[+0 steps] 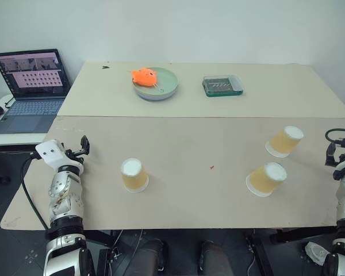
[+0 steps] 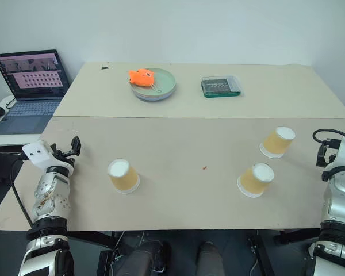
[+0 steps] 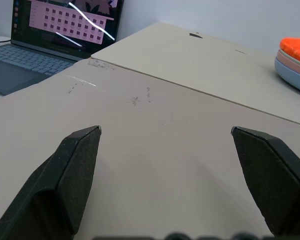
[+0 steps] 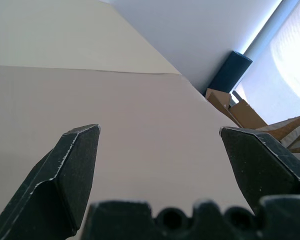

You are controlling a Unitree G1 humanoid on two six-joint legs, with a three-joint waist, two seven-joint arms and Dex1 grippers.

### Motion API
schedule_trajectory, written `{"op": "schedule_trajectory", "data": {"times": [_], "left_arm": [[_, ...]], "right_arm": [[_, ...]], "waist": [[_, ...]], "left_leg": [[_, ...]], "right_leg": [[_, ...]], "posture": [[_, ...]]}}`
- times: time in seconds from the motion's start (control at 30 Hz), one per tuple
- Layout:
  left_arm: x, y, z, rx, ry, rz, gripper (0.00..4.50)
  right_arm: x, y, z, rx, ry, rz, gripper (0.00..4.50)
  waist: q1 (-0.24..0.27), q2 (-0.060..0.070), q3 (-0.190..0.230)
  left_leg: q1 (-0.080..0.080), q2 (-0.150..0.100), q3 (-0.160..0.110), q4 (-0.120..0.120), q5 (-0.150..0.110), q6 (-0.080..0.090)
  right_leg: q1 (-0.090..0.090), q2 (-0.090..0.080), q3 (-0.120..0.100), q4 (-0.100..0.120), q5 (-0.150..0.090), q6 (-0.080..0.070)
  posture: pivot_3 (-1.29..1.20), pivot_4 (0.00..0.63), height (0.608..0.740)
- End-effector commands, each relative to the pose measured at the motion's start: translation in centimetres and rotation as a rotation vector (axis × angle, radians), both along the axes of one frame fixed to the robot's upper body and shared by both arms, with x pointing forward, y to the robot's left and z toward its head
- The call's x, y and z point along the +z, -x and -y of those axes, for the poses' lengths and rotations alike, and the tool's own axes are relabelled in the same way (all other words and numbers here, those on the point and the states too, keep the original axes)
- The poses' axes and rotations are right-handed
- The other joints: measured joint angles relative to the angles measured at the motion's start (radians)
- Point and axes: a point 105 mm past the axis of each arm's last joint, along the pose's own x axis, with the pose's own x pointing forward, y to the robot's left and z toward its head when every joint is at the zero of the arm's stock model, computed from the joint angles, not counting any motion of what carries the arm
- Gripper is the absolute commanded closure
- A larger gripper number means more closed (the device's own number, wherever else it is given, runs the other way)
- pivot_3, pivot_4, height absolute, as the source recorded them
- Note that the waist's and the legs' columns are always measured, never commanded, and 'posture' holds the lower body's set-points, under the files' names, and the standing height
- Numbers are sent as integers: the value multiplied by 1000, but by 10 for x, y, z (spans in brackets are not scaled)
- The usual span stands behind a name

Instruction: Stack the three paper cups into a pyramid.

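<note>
Three cups (image 1: 134, 175) (image 1: 267, 179) (image 1: 285, 141) inverted, apart; light, thin-walled, likely crushable. Grip mid-wall, gently. Left gripper (image 3: 165, 137) and right gripper (image 4: 160, 135) both wide open, empty.

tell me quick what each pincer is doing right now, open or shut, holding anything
Left pincer: open, holding nothing, over bare table.
Right pincer: open, holding nothing, at the table's right edge.
</note>
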Motion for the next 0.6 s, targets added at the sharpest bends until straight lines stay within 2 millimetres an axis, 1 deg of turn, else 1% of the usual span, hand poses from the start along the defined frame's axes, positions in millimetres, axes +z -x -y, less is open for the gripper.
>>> {"op": "schedule_trajectory", "data": {"times": [0.03,0.07,0.1,0.13,0.17,0.2,0.23,0.27,0.3,0.33,0.37,0.43,0.53,0.6], "left_arm": [[41,-3,-4,-66,-64,81,38],[60,-5,1,-137,-101,111,38],[89,-7,16,-266,-126,164,38],[110,-5,34,-389,-141,205,38],[123,-1,52,-504,-168,223,38],[130,3,64,-582,-186,227,38],[133,7,75,-641,-212,221,38],[138,14,100,-771,-262,209,38],[140,22,122,-885,-302,202,38],[140,29,137,-962,-328,194,38],[140,43,162,-1105,-357,186,38],[136,65,191,-1292,-374,168,38],[130,87,212,-1436,-375,148,38],[123,101,224,-1510,-389,129,38]], "right_arm": [[14,4,-3,0,19,48,0],[11,5,-7,4,12,49,0],[9,7,-8,5,8,49,0],[8,8,-10,5,5,49,0],[8,9,-10,8,-3,48,0],[7,10,-11,9,-10,46,0],[7,10,-12,11,-15,44,0],[6,10,-13,17,-20,42,0],[6,9,-14,24,-21,37,0],[6,9,-15,29,-21,33,0],[6,7,-15,35,-19,28,0],[7,4,-15,46,-12,22,0],[13,1,-14,76,4,12,0],[21,0,-13,112,6,14,0]], "waist": [[0,0,0],[0,-1,0],[0,-3,1],[-2,-3,2],[-1,-3,2],[-1,-3,2],[-1,-1,2],[-1,4,0],[-3,8,-2],[-3,10,-2],[-2,10,-2],[-4,10,-2],[-11,10,-2],[-20,10,-2]], "left_leg": [[0,0,0,0,0,0],[0,0,0,0,0,0],[-1,1,0,0,0,0],[-1,2,-1,0,0,-1],[-2,2,-2,0,0,-1],[-2,2,-2,0,1,-1],[-2,1,-2,0,0,-1],[-1,0,-1,0,0,0],[0,-1,-1,0,-1,1],[1,-2,1,0,-2,2],[2,-2,2,0,-2,3],[2,-1,2,-1,-1,2],[2,-1,1,-3,0,0],[3,-1,1,-5,1,-1]], "right_leg": [[0,0,0,0,0,0],[0,0,0,0,0,0],[-1,1,0,1,0,0],[-1,3,0,1,0,0],[-2,3,0,1,0,0],[-2,3,0,1,0,0],[-4,3,0,0,0,-1],[-4,2,2,-1,2,-4],[-3,3,6,-2,2,-3],[-2,3,10,-2,2,-2],[-1,3,12,-2,1,-1],[0,6,16,-1,1,-1],[-2,8,19,1,1,-3],[-2,9,22,1,1,-3]], "posture": [[0,150,740],[0,150,740],[0,150,740],[0,150,740],[0,150,740],[0,150,740],[0,150,740],[0,150,740],[0,150,740],[0,150,740],[0,150,740],[0,150,740],[0,150,740],[0,150,740]]}}
